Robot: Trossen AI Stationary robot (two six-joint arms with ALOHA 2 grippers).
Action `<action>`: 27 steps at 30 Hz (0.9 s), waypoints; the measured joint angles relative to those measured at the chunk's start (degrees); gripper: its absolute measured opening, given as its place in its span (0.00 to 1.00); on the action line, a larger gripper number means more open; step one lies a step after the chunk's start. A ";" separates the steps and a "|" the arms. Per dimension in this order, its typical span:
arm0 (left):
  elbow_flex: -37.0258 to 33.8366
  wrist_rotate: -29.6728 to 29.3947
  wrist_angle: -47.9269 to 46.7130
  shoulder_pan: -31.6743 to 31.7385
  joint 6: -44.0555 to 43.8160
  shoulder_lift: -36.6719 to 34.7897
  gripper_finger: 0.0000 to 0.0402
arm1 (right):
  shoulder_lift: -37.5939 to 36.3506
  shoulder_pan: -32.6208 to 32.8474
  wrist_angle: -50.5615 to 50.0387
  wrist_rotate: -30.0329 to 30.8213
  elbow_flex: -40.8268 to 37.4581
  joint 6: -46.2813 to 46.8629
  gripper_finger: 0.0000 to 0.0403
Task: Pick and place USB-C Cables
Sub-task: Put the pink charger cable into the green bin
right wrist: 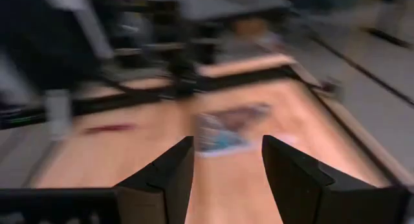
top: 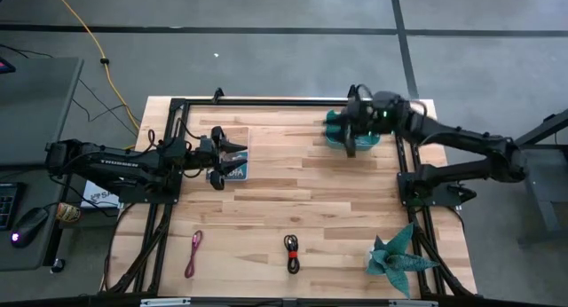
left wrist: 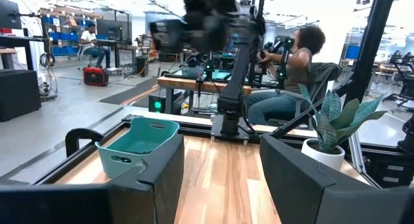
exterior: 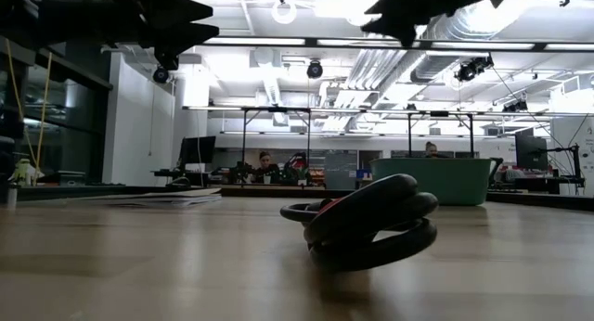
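teal bin [top: 342, 134] under right pincer [top: 351, 147], released, empty | left pincer [top: 232, 158] released, idle | next: fetch red-and-black cable [top: 291, 253] from surface [top: 302, 192]

Robotics lab, exposed ceiling ducts [exterior: 483, 19] (seated people [left wrist: 288, 75] beyond)

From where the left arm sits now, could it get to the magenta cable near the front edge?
Probably yes. The magenta cable lies alone on bare wood on the left arm's side, nothing on or against it. The left gripper is open and empty above the card, so it need only swing toward it.
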 joint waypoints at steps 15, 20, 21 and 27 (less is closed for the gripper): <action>0.00 0.02 0.94 -0.02 -0.15 0.00 0.45 | -0.37 28.92 17.93 22.67 -9.37 -4.46 0.43; 0.00 0.02 0.92 -0.02 -0.13 0.00 0.45 | -0.35 31.72 17.87 33.28 -9.37 -7.09 0.43; 0.00 0.00 0.92 -0.02 -0.08 0.00 0.45 | -0.35 31.73 17.85 33.73 -9.37 -7.09 0.43; 0.00 0.02 0.92 -0.02 -0.04 0.00 0.45 | -0.35 30.17 16.61 33.93 -9.35 -6.38 0.43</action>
